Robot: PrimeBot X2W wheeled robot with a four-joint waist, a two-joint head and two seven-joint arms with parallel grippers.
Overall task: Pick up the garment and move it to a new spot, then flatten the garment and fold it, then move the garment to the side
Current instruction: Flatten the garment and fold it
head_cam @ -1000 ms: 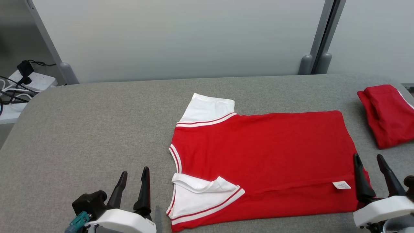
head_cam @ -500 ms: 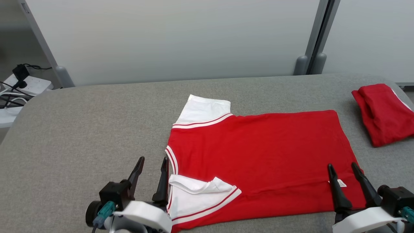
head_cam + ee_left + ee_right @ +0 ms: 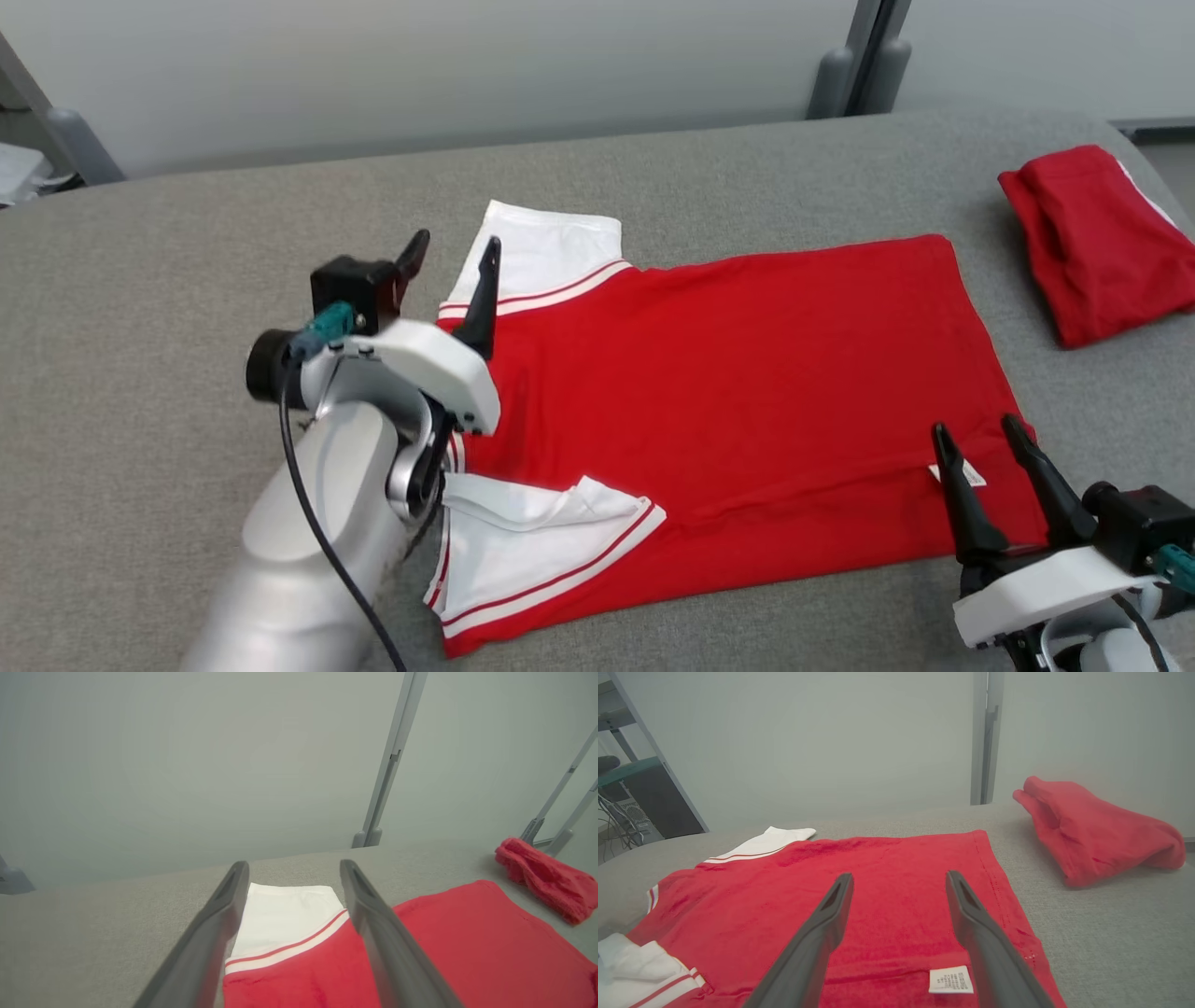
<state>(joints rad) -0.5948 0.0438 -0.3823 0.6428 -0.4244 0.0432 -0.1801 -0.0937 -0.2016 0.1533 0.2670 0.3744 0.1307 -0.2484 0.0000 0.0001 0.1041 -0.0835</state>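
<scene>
The red garment [image 3: 747,373] lies flat mid-frame on the grey desk [image 3: 168,280], left gripper [image 3: 457,243] at its upper-left sleeve [image 3: 551,252], right gripper [image 3: 973,426] at its lower-right corner, both fingers [image 3: 957,495] released, well above the cloth.

Bright, even, diffuse lighting.
Only soft shadows are thrown on the desk [image 3: 187,233]; the wrist views are rendered hazy, with the left tool [image 3: 293,863] blurred up close.
</scene>
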